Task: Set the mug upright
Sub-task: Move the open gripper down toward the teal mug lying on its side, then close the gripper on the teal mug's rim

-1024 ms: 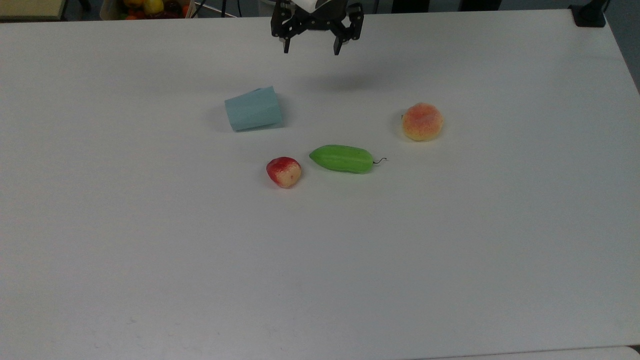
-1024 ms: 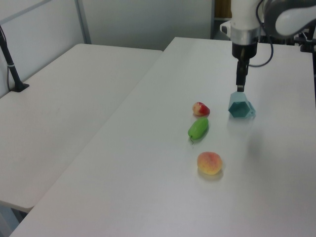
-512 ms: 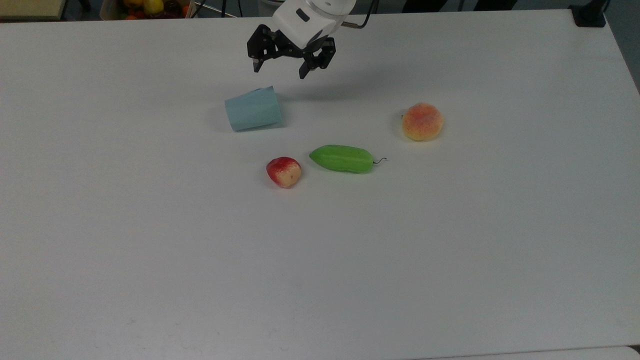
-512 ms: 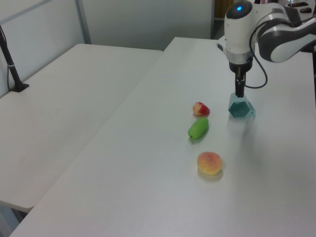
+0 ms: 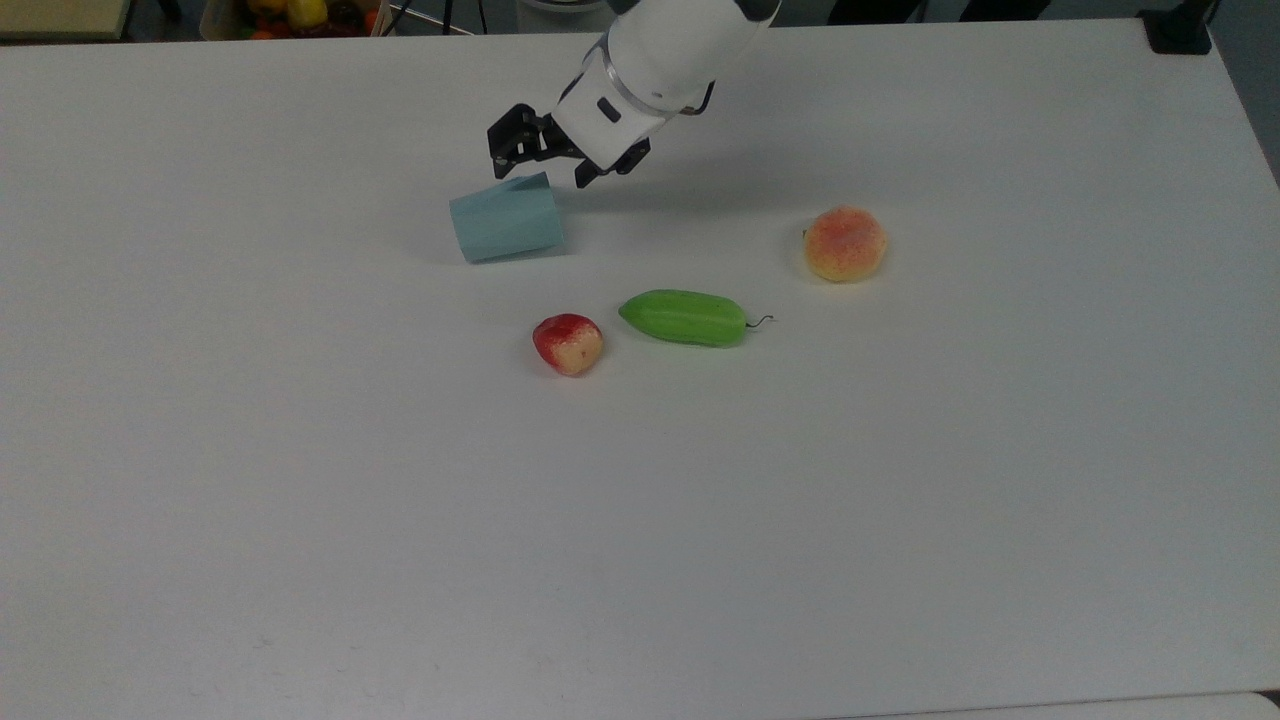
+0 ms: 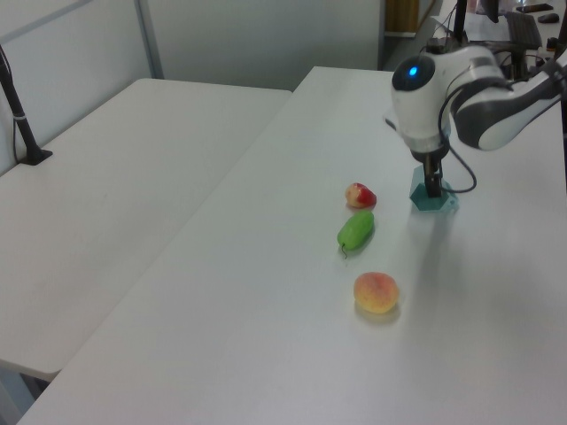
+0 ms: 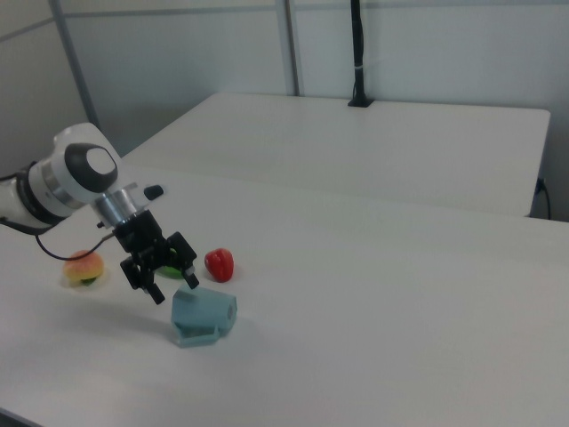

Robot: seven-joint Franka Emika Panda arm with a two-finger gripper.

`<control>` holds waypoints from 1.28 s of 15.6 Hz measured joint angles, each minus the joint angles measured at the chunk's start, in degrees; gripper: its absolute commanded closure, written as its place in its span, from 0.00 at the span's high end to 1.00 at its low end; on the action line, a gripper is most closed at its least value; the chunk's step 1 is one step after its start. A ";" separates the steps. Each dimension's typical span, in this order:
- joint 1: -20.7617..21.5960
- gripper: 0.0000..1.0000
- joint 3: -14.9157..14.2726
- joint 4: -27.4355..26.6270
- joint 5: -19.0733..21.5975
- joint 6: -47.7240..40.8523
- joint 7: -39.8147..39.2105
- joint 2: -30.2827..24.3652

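The mug [image 5: 507,218] is a pale blue-teal faceted cup lying on its side on the white table [image 5: 640,520]. It also appears in the left view [image 6: 440,204] and the right view [image 7: 203,318]. My gripper [image 5: 538,170] hangs tilted just over the mug's far upper edge, fingers open and spread, holding nothing. In the right view the gripper [image 7: 175,289] sits just above the mug's top. In the left view the gripper [image 6: 433,186] hides part of the mug.
A red-yellow fruit [image 5: 568,343], a green fruit [image 5: 684,317] and a peach [image 5: 845,243] lie in front and to the top view's right of the mug. A black clamp [image 5: 1180,30] stands at the far right corner. A second table [image 6: 115,177] adjoins.
The gripper has come down and moved toward the top view's left, tilting as it went, from the table's far edge to just above the mug. The mug and the fruits have not moved.
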 measured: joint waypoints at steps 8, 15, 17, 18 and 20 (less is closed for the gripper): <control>-2.40 0.83 -2.11 0.02 -9.14 2.33 1.29 3.44; -2.52 0.00 -2.79 0.15 -12.82 2.25 1.43 3.26; -2.53 0.00 -2.83 0.14 -13.19 1.65 1.52 2.89; -2.63 0.00 -2.87 0.11 -13.15 1.64 1.52 2.75; -2.88 0.00 -2.88 0.14 -13.14 1.65 1.55 2.69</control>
